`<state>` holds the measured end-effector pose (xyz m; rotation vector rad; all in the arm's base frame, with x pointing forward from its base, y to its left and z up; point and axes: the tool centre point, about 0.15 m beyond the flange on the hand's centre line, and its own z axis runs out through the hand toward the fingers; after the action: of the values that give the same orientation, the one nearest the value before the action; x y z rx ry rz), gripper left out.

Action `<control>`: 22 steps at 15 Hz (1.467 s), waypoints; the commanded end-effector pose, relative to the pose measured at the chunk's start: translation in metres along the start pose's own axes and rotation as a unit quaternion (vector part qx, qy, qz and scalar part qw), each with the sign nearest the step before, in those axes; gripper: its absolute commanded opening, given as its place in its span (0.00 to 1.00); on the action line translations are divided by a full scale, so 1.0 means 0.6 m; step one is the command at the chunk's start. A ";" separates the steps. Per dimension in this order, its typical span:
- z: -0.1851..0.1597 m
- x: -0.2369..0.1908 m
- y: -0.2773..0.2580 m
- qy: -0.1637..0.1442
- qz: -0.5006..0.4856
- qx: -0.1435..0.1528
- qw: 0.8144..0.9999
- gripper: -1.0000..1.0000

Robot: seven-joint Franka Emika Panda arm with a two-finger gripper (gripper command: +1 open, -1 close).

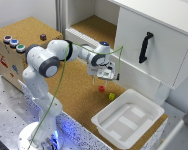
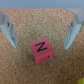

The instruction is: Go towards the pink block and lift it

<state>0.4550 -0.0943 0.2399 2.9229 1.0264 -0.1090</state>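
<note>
My claw (image 1: 103, 79) hangs above the cork tabletop (image 1: 79, 95) with its fingers (image 2: 9, 30) spread wide and nothing between them. In the wrist view the pink block (image 2: 41, 51) sits on the cork between the two fingertips but clear of both, a dark mark like a Z on its upper face. In the exterior view that pink block (image 1: 101, 88) lies just below my fingertips, untouched and resting flat on the cork. From the pink block, the yellow-green block (image 1: 111, 96) lies close by at about four o'clock in the exterior view, and the white tray (image 1: 128, 117) sits further out the same way, at the table's near corner. The white cabinet (image 1: 144, 47) with its black handle (image 1: 145, 46) stands at about one o'clock from the block. Well apart, at ten o'clock, a dark purple block (image 1: 43, 36) rests on top of the cork-topped box (image 1: 19, 45), near three coloured buttons (image 1: 13, 43).
</note>
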 end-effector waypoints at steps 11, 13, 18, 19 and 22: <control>0.066 -0.016 -0.012 -0.010 -0.070 0.059 0.996 0.00; 0.066 -0.018 -0.007 -0.014 -0.061 0.056 0.996 0.00; 0.031 -0.001 0.000 0.015 -0.013 0.075 0.997 0.00; 0.020 -0.001 0.006 0.024 0.005 0.073 0.997 0.00; -0.025 -0.014 0.024 0.046 0.065 0.072 0.994 0.00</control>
<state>0.4488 -0.0924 0.2199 3.0150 1.0616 -0.1287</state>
